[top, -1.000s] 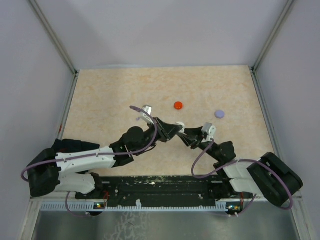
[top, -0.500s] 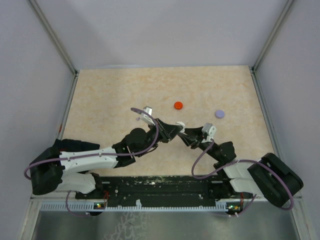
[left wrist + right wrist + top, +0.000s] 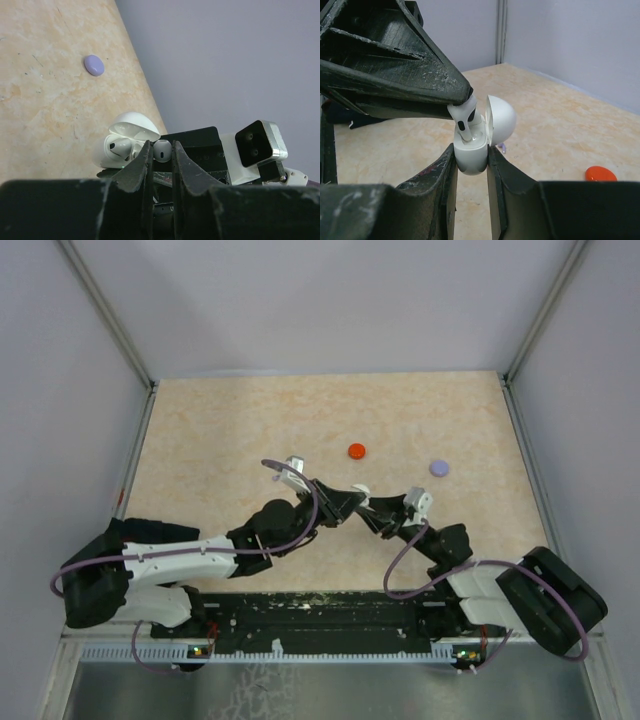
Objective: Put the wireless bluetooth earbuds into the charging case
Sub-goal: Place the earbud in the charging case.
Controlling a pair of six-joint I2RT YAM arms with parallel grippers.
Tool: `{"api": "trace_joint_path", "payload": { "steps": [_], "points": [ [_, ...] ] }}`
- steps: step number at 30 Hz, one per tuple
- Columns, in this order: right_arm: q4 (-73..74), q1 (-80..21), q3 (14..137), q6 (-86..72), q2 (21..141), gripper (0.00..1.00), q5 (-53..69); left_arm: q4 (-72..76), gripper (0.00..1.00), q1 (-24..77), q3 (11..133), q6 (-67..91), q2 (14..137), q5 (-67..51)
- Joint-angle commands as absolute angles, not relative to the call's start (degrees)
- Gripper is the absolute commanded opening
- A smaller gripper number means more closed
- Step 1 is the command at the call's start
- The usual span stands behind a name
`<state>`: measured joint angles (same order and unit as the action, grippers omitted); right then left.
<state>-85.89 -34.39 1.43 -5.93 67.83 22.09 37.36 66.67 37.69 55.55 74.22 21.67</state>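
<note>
beige tabletop [image 3: 220, 430] lies under both arms. your right gripper [image 3: 470, 152] clamps the charging case [image 3: 132, 125], open side up, so it can't shift. left gripper [image 3: 161, 147] pinches a white earbud [image 3: 462, 116], stem angled into the free slot beside the second bud [image 3: 120, 147], seated.

Left arm's elbow [image 3: 281, 521] seems shifted slightly rightward

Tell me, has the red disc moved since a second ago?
No. The red disc sits where it was, at the same gap from the purple disc on its right.
</note>
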Motion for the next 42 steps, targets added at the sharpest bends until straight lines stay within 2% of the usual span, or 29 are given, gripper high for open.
{"api": "trace_joint_path", "payload": {
  "steps": [1, 14, 26, 42],
  "points": [
    [-89.55, -34.98, 1.14, -5.27, 66.63, 0.0, 21.59, 37.45, 0.03, 67.3, 36.76, 55.6, 72.74, 24.25],
    [-89.75, -34.98, 1.21, -5.36, 66.64, 0.0, 21.63, 32.83, 0.03, 67.46, 37.25, 56.19, 71.98, 25.62],
    [-89.8, -35.0, 1.14, -5.54, 66.41, 0.0, 21.72, 30.76, 0.09, 67.48, 37.47, 59.3, 72.96, 26.34],
    [-92.67, -35.07, 0.35, -6.15, 66.45, 0.0, 21.46, 30.26, 0.1, 68.46, 37.41, 62.84, 74.44, 27.54]
  ]
}}
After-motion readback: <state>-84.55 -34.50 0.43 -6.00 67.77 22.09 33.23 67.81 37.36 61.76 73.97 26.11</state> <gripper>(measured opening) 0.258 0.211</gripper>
